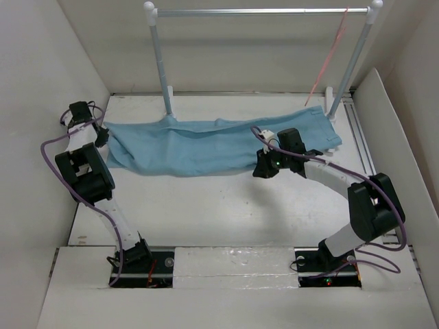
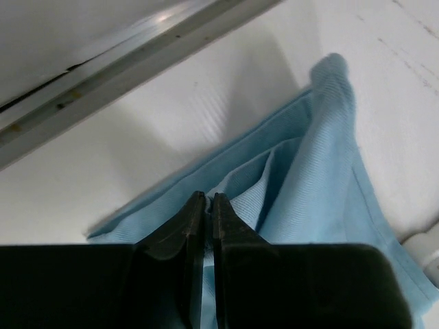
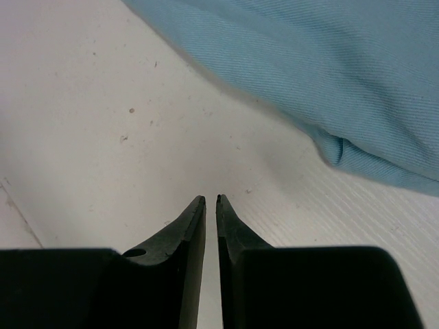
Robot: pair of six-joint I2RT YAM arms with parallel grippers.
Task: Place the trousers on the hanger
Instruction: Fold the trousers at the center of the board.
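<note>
Now, left gripper (image 2: 206, 199): clamped thinly on trousers (image 2: 322, 171) edge.
Right gripper (image 3: 210, 199): nearly together, empty.
Risk: thin pinch may slip when lifting toward hanger (image 1: 329, 58).

plain light blue trousers (image 1: 206, 147), pink-red hanger (image 1: 325, 60), silver rail (image 1: 260, 11) with white knobs (image 1: 149, 7), white table (image 1: 226, 205).

A silver metal rail (image 1: 260, 11) runs level between two silver posts capped with white knobs, the left post (image 1: 159, 58) and the right post (image 1: 355, 62), both rising from near the far edge of the white table (image 1: 226, 205). A grey aluminium track (image 1: 361, 140) lies along the table's right edge. Plain white panel walls (image 1: 41, 68) close in its left, far and right sides.
</note>
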